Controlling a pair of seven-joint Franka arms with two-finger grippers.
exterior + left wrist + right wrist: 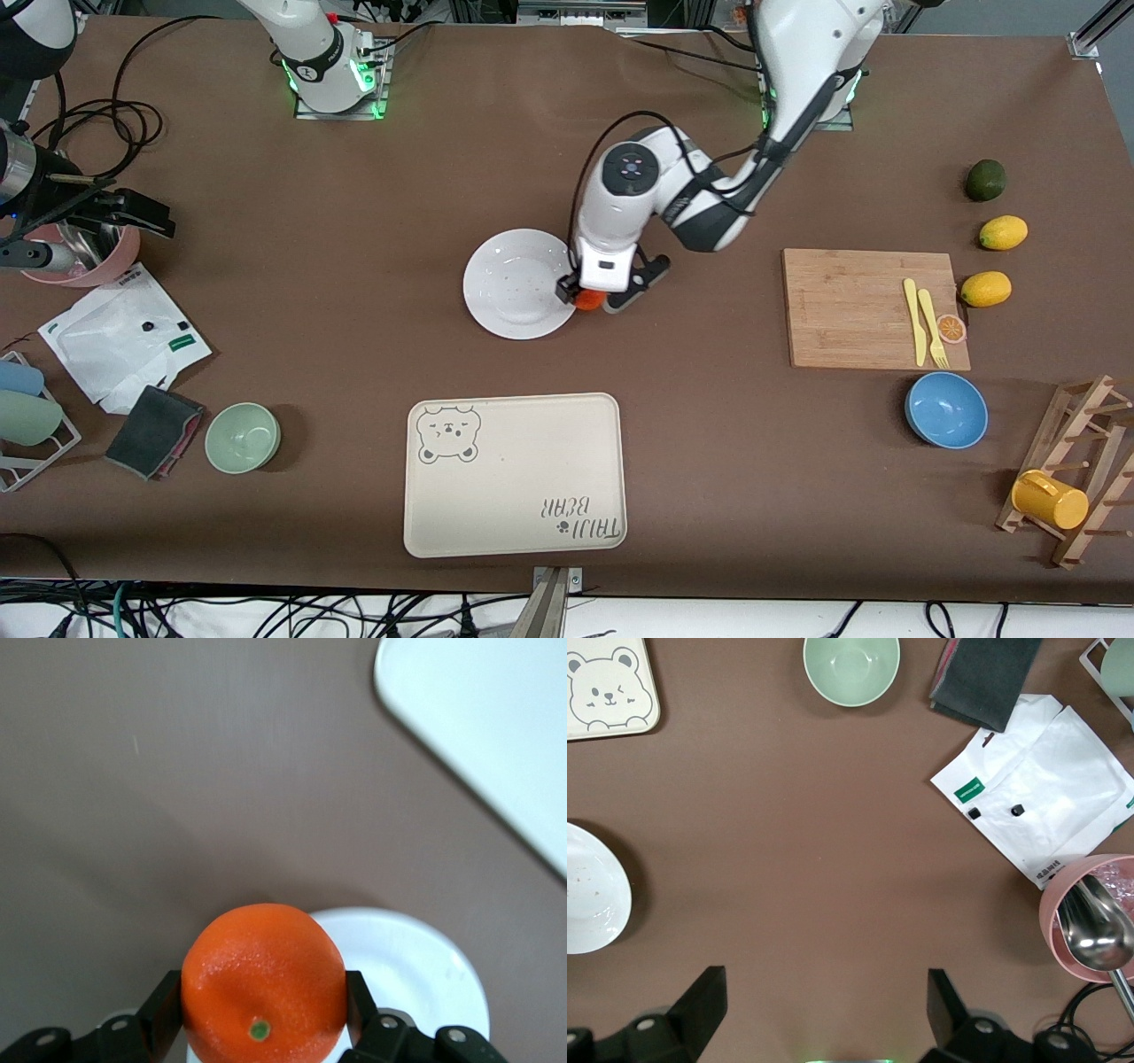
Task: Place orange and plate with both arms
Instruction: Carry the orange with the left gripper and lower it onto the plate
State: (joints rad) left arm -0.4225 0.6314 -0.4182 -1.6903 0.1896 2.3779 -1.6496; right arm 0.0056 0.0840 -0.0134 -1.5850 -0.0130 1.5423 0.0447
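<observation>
We see the left end effector point(603, 296) clamped on the orange point(588, 299) just over the plate's point(509, 283) rim, presumably to carry it, while the right end effector point(819, 1010) waits open above the tabletop point(354, 292).

Brown table point(354, 266) carries plate point(514, 283), tray point(514, 474), cutting board point(855, 306)

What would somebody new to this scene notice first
The eye goes first to the bright orange, pinched in the left claw right at the rim of the white plate in the middle of the table. Next comes the big beige bear-print tray, nearer the front camera than the plate. The right claw waits open above bare table at the right arm's end, near a pink cup with a metal spoon in it.
</observation>
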